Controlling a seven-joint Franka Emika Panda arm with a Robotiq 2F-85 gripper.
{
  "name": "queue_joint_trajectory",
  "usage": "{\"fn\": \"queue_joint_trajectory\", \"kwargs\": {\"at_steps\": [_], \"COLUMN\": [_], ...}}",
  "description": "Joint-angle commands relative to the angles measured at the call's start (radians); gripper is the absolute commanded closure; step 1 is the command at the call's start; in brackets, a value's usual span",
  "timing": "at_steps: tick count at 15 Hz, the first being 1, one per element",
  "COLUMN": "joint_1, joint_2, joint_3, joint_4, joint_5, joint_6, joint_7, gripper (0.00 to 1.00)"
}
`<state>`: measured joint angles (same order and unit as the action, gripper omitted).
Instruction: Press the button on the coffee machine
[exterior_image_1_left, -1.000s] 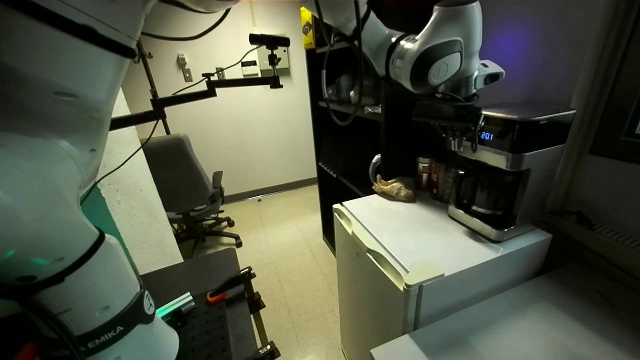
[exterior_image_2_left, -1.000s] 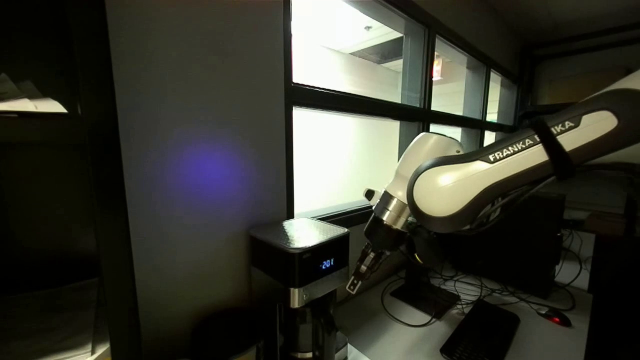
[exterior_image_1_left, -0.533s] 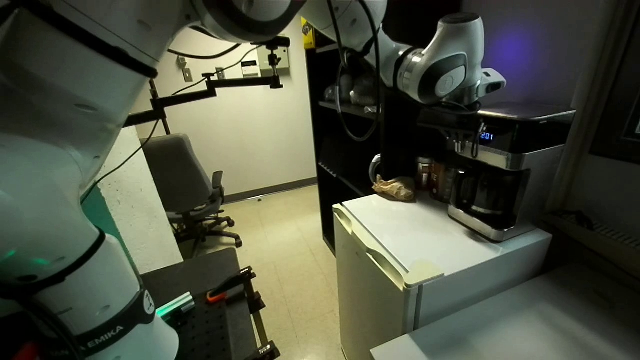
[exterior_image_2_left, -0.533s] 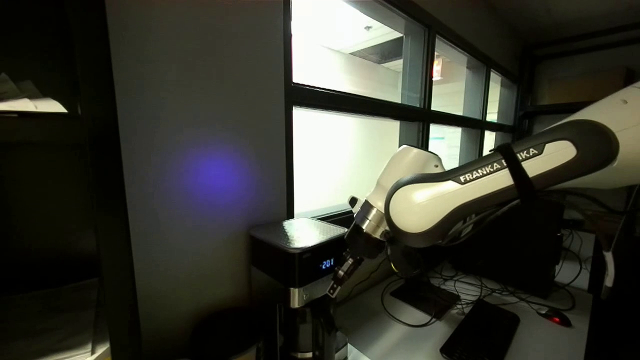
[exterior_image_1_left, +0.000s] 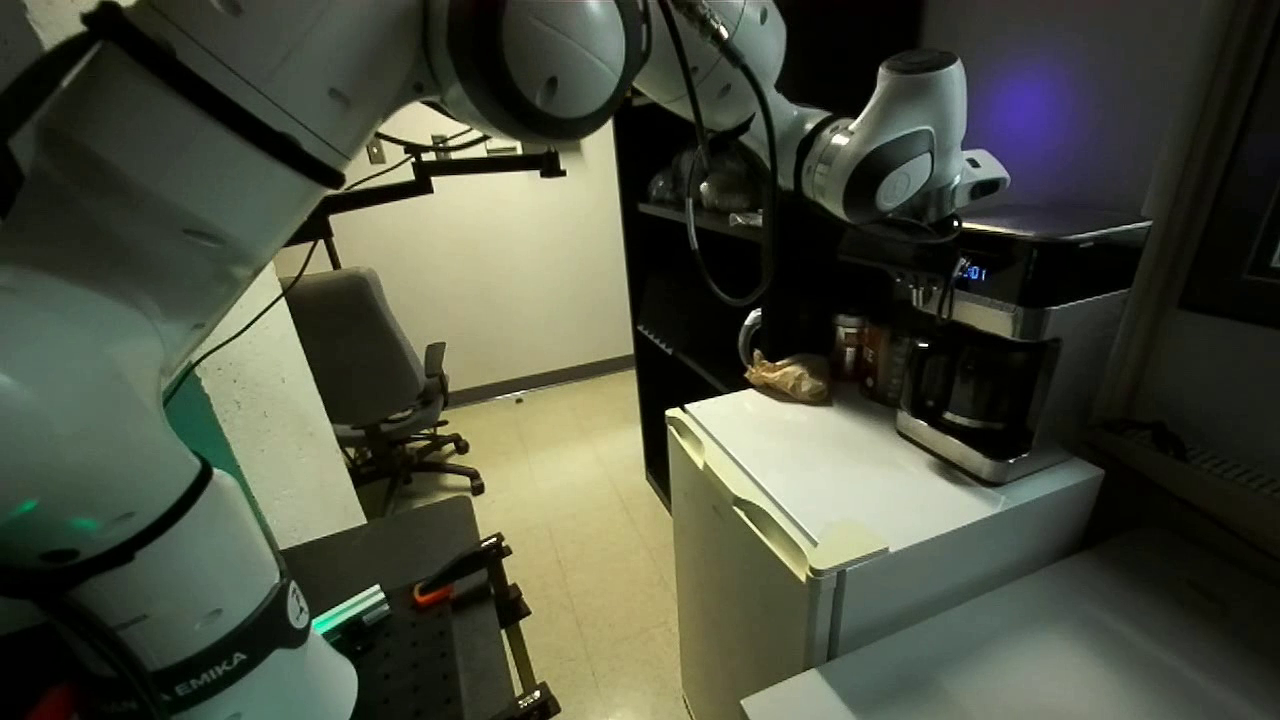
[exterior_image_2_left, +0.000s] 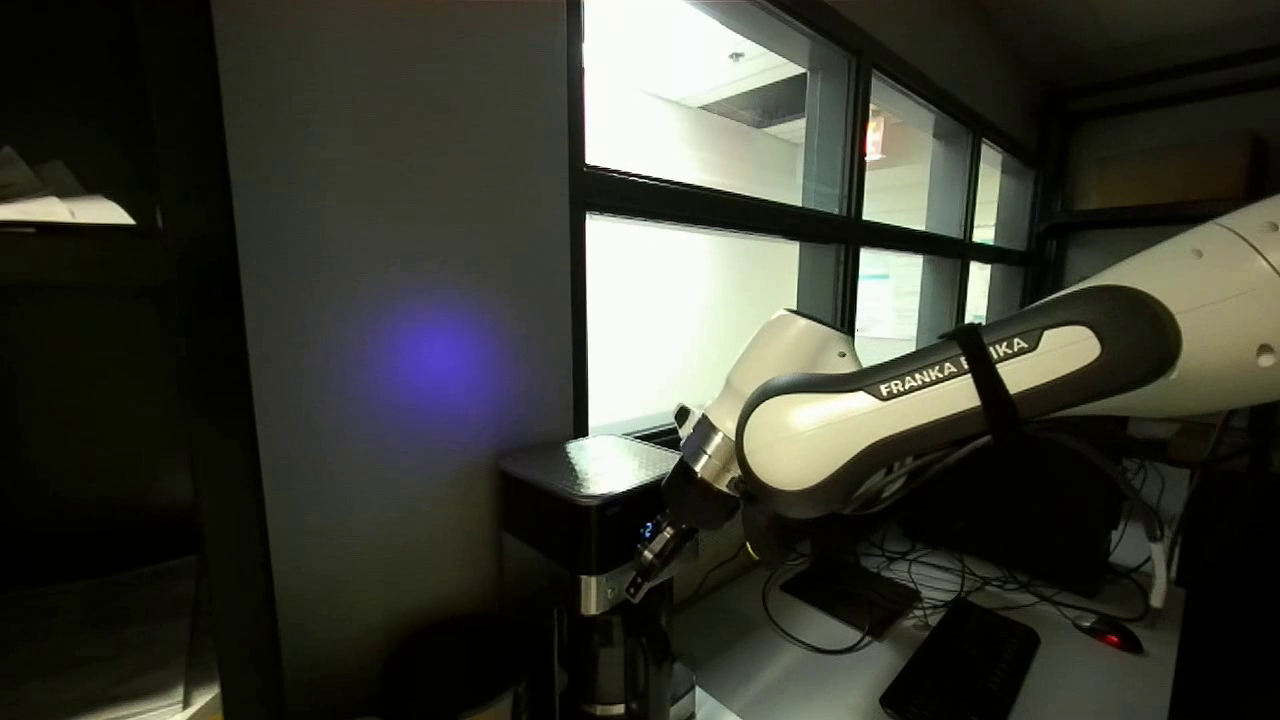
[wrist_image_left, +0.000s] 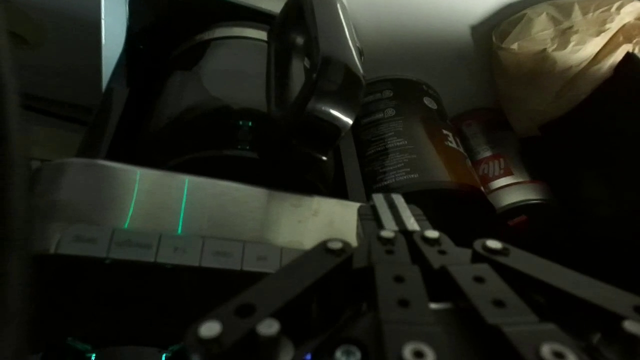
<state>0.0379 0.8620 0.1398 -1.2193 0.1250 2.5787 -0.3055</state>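
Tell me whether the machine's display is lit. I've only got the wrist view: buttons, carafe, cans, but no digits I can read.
Observer: Lit. Blue digits show on the display in both exterior views.
Operator: Good. Now, how am I angled? From here I can't judge tilt.
Observer: In an exterior view, the gripper slants down toward the machine; whether it touches, I can't tell.
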Motion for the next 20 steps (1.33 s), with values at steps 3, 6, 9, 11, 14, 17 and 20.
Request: {"fn": "queue_joint_trajectory", "kwargs": {"at_steps": [3,6,9,11,14,17,20], "joint_1": [0.013,0.015,0.017,0.019,0.02,0.02,0.022], "joint_2": [0.081,0.097,0.106,0.107,0.11,0.111,0.113], "joint_3": [0.001,0.002,0.002,0.002,0.002,0.004,0.005], "joint_4": [0.123,0.143,0.155,0.157,0.159,0.16,0.162], "joint_5": [-0.029,-0.028,-0.028,-0.028,-0.028,-0.028,-0.028], "joint_6": [-0.013,-0.017,-0.017,-0.019,-0.019,-0.02,-0.02], "joint_7": [0.047,0.05,0.052,0.052,0.052,0.049,0.047], "gripper": [1.0,1.0,1.0,1.0,1.0,1.0,1.0]}}
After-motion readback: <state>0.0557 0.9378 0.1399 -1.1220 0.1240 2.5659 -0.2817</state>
